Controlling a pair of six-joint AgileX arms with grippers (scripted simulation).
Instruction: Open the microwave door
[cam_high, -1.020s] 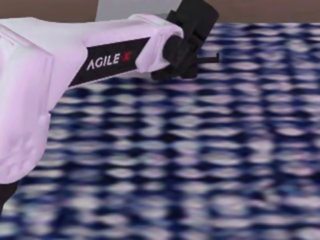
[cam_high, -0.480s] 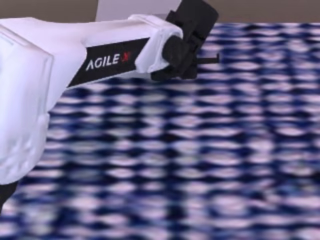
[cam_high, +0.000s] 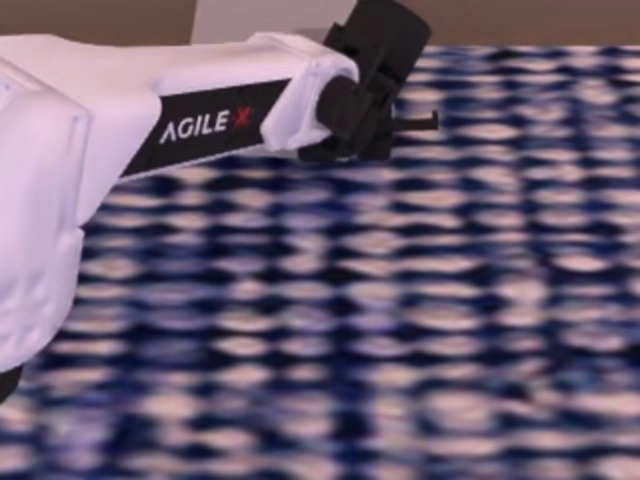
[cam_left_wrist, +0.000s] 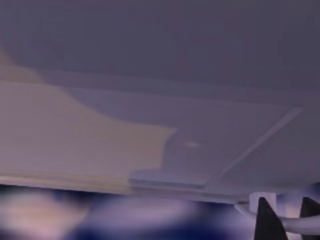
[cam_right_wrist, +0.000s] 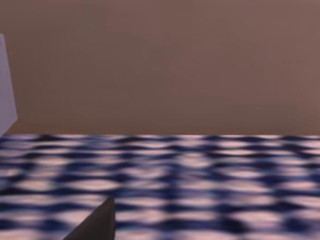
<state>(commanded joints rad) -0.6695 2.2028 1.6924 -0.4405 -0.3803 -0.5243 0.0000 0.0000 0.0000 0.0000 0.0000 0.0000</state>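
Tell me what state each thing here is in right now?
Microwave: standing at the table's far edge, mostly hidden by the left arm.
Microwave door: close before the left wrist camera; open or closed, cannot tell.
Left gripper: at the microwave's front, around a pale bar.
Right gripper: over the checked cloth.
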